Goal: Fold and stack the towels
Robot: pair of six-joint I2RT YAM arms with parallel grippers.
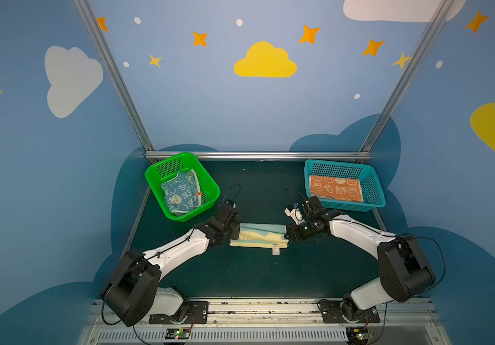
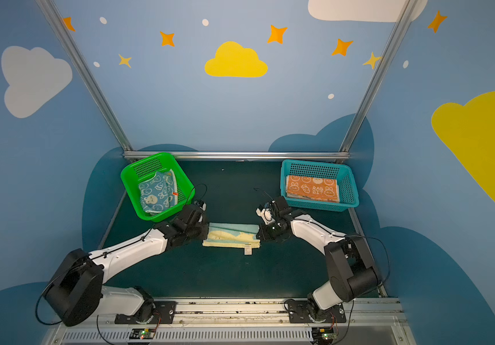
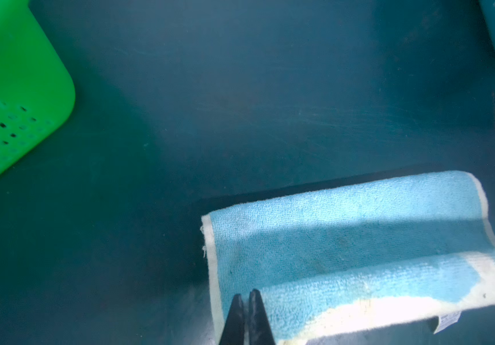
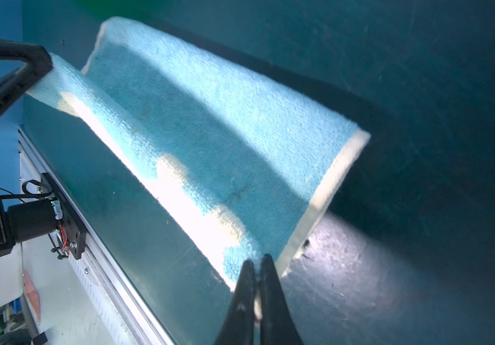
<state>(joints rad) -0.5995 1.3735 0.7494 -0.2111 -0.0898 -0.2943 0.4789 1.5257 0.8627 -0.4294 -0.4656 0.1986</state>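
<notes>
In both top views a pale yellow and light blue towel (image 1: 258, 237) (image 2: 231, 237) lies mid-table, partly folded lengthwise. My left gripper (image 1: 234, 236) (image 3: 246, 294) is shut on its left near corner. My right gripper (image 1: 288, 236) (image 4: 256, 260) is shut on its right near corner. In both wrist views the pinched edge is raised off the mat, and it is stretched nearly straight between the grippers. A crumpled blue towel (image 1: 180, 194) fills the green basket. A folded orange towel (image 1: 336, 188) lies flat in the teal basket.
The green basket (image 1: 180, 158) stands at the back left, close behind my left wrist. At the back right, just behind my right wrist, is the teal basket (image 1: 345, 164). An aluminium rail (image 1: 258, 155) runs along the table's far edge. The arm bases sit on the front rail.
</notes>
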